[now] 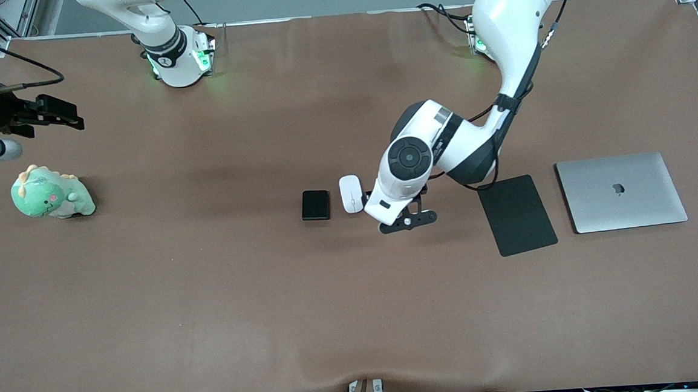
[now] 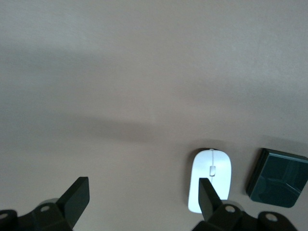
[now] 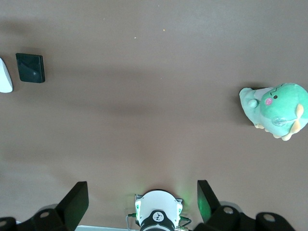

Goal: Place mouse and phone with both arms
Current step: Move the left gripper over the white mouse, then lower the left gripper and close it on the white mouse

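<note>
The white mouse lies near the table's middle, with the black phone beside it toward the right arm's end. My left gripper hangs over the bare table just beside the mouse, toward the left arm's end. In the left wrist view my left gripper is open and empty; one finger overlaps the edge of the mouse, and the phone lies past it. My right gripper waits high over the right arm's end of the table. In its own view my right gripper is open and empty.
A black mouse pad and a closed silver laptop lie toward the left arm's end. A green dinosaur plush sits at the right arm's end, off to one side of my right gripper. The right wrist view shows the plush, phone and mouse.
</note>
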